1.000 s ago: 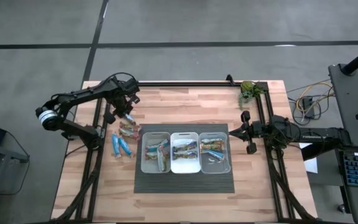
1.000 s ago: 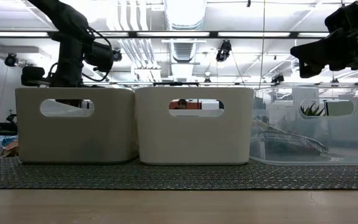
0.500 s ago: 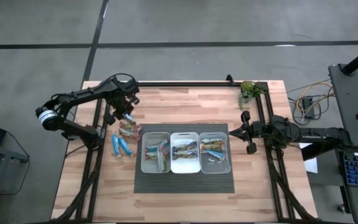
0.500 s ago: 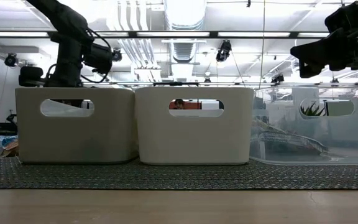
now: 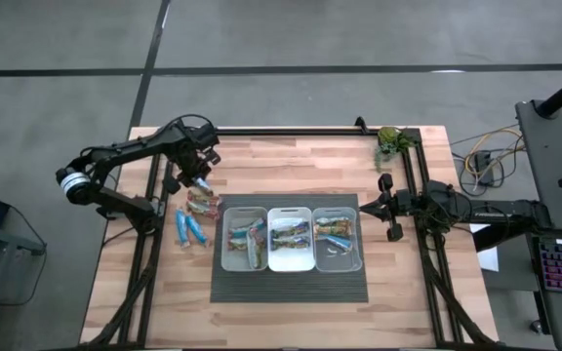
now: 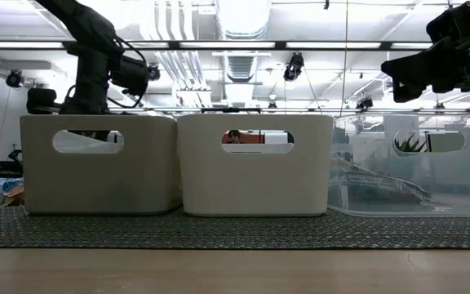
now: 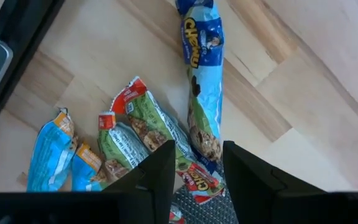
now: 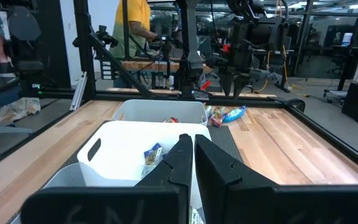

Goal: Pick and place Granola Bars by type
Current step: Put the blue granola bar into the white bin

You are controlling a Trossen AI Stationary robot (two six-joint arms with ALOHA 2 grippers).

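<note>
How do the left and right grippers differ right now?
The left gripper is open, fingers apart over the loose granola bars on the bare wood; the right gripper is shut, fingers together. The left hangs just above its bars; the right waits beside the bins, away from any bar. Neither holds anything.

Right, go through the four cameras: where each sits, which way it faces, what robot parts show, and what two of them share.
High: overhead, facing down; both arms, three bins.
Low: at tabletop height, facing level across the bins; arms enter from above.
Left wrist: on the left arm, facing down at granola bars on the wood; open left tool.
Right wrist: on the right arm, facing across the bins; shut right tool.
Shared: high and left wrist both show loose granola bars.
</note>
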